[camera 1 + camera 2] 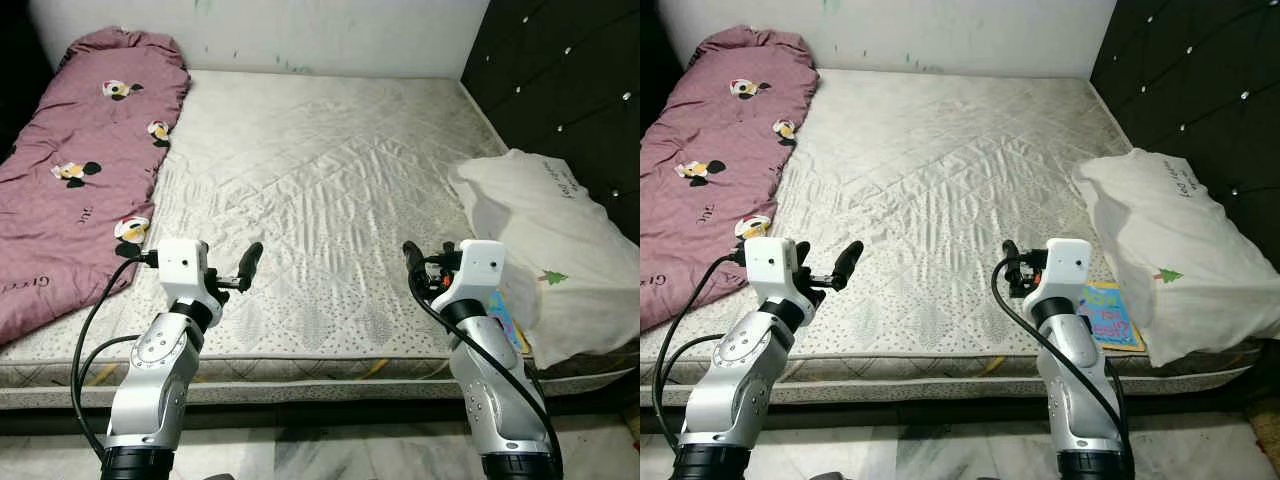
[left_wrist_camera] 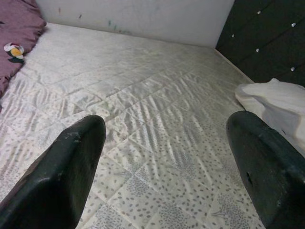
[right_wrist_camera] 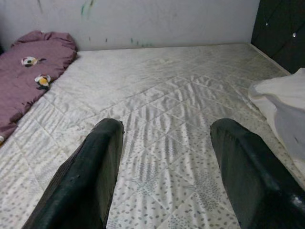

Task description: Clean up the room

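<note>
Both your grippers, left gripper (image 1: 245,268) and right gripper (image 1: 415,268), hover fingers apart over the mattress (image 1: 320,170) near edge. Bare quilting lies ahead. Right of the right gripper: booklet (image 1: 1108,315), white pillow (image 1: 545,250). Left of the left gripper: purple quilt (image 1: 80,160).

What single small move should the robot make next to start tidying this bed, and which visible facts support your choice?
Probably reach the right gripper toward the colourful book lying on the mattress near its front edge, just beside the white pillow. Both grippers are open and empty above the front edge, and the book is the loose item nearest the right one.
</note>
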